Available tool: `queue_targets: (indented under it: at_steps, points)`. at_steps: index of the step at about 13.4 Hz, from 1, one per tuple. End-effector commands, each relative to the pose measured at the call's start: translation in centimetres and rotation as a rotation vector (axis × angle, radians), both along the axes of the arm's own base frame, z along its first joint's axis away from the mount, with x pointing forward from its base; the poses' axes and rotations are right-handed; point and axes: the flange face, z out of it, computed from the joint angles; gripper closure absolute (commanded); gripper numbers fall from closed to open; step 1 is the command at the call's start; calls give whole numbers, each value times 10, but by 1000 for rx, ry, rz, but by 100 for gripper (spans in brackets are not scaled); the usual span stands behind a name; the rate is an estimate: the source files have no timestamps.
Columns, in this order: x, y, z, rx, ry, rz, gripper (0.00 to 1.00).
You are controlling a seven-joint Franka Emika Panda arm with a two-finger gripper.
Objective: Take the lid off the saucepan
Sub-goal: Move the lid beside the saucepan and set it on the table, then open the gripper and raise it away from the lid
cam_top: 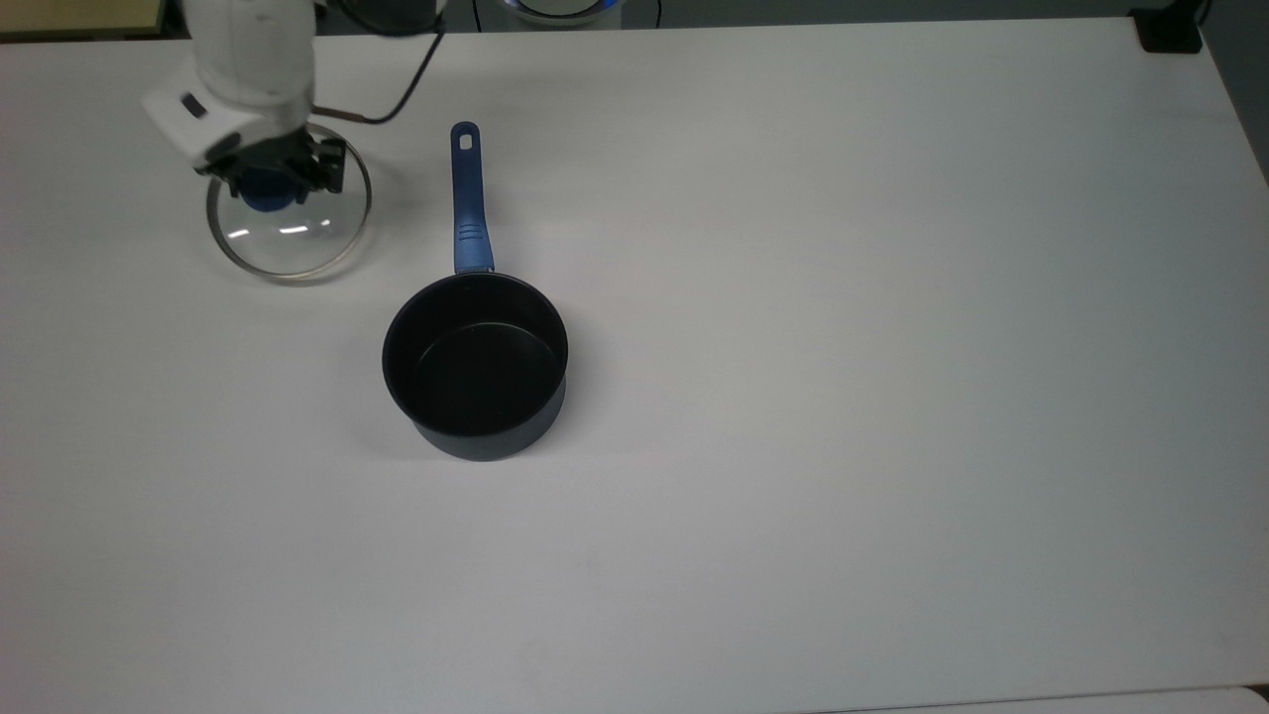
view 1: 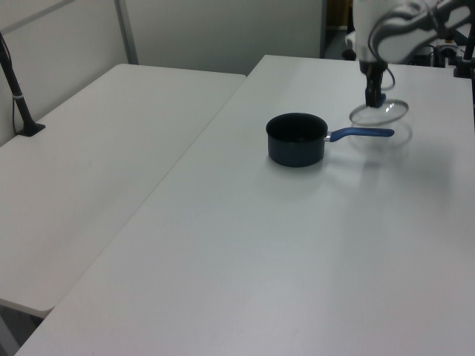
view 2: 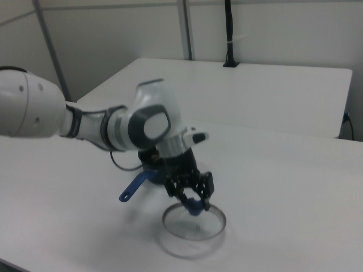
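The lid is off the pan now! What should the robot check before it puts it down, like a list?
1. Lid clear of the pan: ok, off to the top view's left.
2. End effector gripping the blue knob: ok.
3. Lid resting on the table: not ok, it hangs tilted above it in the right view.
4. Landing spot free: ok, bare table beneath.
5. Lid clear of the pan handle: ok.

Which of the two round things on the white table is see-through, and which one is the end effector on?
The round clear glass lid, gripped by its blue knob; the dark navy saucepan sits open, apart.
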Motion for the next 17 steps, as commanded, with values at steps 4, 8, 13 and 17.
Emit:
queue_targets:
  at_steps: [4, 8, 13, 17]
  points:
    - [-9, 4, -9, -5, -20, -9, 6]
    - [13, 17, 68, -21, -40, -136, 0]
    - [23, 97, 225, 209, -142, -212, 0]
    - [16, 158, 250, 336, -178, -264, 0]
